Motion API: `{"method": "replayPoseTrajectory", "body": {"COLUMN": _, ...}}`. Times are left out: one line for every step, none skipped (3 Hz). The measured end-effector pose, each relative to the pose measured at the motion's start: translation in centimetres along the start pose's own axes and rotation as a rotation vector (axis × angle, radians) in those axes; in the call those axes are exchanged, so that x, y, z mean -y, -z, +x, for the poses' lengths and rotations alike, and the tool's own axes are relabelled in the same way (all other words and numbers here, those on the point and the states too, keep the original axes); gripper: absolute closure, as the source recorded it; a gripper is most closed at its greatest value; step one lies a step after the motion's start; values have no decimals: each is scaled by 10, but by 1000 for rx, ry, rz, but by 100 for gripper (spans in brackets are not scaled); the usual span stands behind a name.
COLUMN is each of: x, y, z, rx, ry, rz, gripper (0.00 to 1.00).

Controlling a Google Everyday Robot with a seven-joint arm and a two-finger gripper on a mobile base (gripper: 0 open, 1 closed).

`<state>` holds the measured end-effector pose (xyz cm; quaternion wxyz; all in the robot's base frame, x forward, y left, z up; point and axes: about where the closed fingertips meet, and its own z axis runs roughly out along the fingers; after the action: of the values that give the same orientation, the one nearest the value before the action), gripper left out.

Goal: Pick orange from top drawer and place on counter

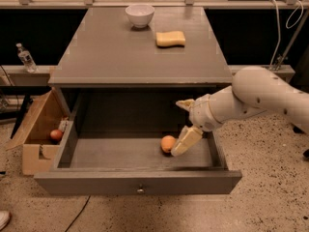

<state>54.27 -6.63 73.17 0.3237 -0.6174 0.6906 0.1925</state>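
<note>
The top drawer (96, 182) is pulled open. The orange (166, 143) lies on its floor, right of centre. My gripper (185, 123) reaches into the drawer from the right and is open. One cream finger (186, 141) is low, right beside the orange, seemingly touching it. The other finger (185, 103) is higher, toward the drawer's back. Nothing is held. The grey counter (120, 52) is the cabinet top above the drawer.
A white bowl (140, 14) and a yellow sponge (170, 38) sit at the back of the counter. A brown cardboard box (38, 124) with a reddish fruit (56, 135) stands on the floor at left. A bottle (25, 57) stands on the left ledge.
</note>
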Motion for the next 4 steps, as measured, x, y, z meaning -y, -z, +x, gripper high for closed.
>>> {"method": "replayPoseTrajectory", "body": {"x": 8, "y": -36, "z": 12, "rx": 18, "ry": 11, "rz": 7, "gripper": 0}}
{"method": "replayPoseTrajectory", "body": {"x": 13, "y": -54, "z": 20, "rx": 23, "ry": 15, "rz": 13, "gripper": 0}}
{"method": "replayPoseTrajectory", "body": {"x": 13, "y": -71, "z": 28, "rx": 16, "ry": 26, "rz": 3, "gripper": 0}}
{"method": "replayPoseTrajectory", "body": {"x": 10, "y": -82, "z": 33, "rx": 14, "ry": 34, "rz": -7, "gripper": 0}}
